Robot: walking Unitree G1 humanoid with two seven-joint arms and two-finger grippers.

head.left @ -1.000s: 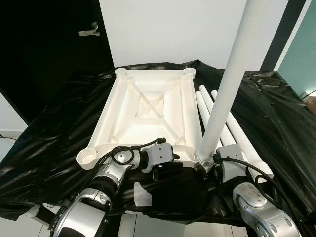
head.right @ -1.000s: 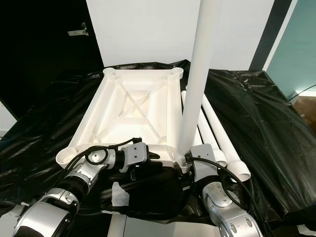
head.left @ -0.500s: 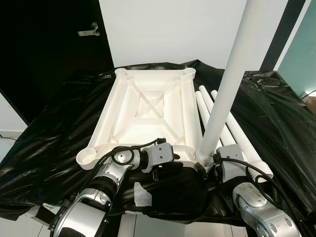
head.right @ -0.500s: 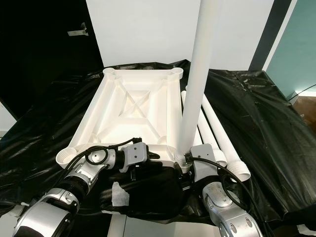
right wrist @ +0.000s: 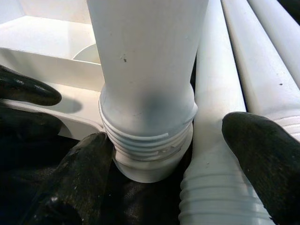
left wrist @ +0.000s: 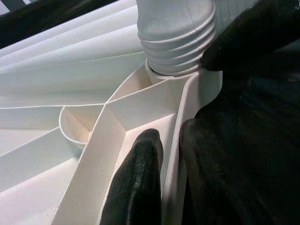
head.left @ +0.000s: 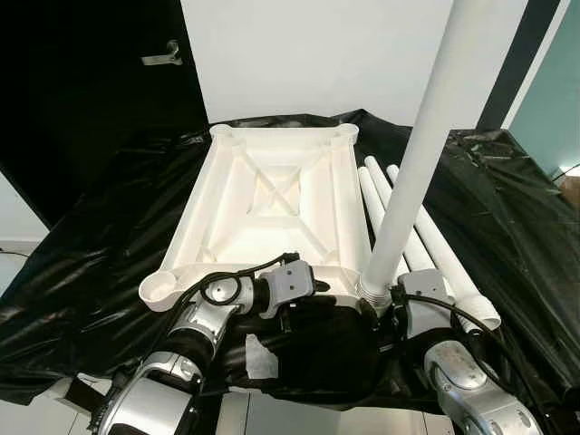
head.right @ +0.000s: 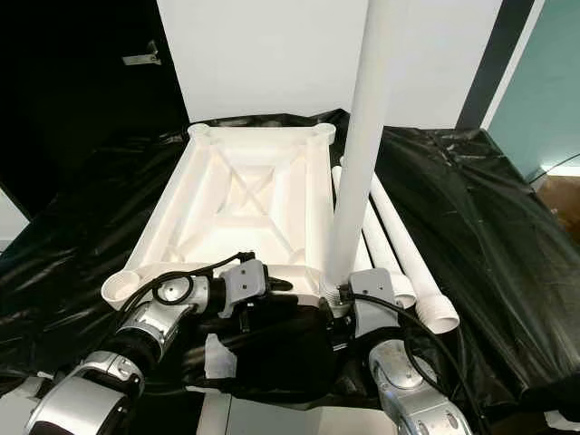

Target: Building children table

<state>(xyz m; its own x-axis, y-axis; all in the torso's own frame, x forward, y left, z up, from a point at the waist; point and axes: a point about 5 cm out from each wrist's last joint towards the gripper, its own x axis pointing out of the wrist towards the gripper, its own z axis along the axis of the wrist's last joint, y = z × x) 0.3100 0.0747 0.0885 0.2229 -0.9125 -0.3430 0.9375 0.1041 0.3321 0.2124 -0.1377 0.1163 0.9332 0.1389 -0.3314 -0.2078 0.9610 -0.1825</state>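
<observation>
**A:** White plastic, all of it. What do I see on the black sheet (head.left: 109, 263)?

**B:** That is the table top (head.left: 272, 208), lying upside down on the covered counter, its ribs upward and a round socket at each corner. The upright leg (head.left: 412, 172) stands at the near right corner, and its threaded end sits in the socket (left wrist: 161, 77) there. Three more legs (head.left: 426, 249) lie flat just right of the table top, with their long axes running from near to far.

**A:** Where are your tools?

**B:** My right tool (right wrist: 173, 164) is at the foot of the upright leg. Its fingers (right wrist: 77, 171) stand wide on both sides of the thread, and one seems to touch the thread; I cannot say that they really clamp it. My left tool (left wrist: 166, 168) is narrow and pinches the near rim of the table top, close to the same corner, so it steadies the piece.

**A:** And the relation that matters?

**B:** The axis of the leg goes straight up from the socket, and my right arm is the nearer one. Some thread rings are visible above the socket, so I judge the leg is not fully screwed in. The coming move probably needs turning around this vertical axis while the left tool keeps the top from rotating.
</observation>
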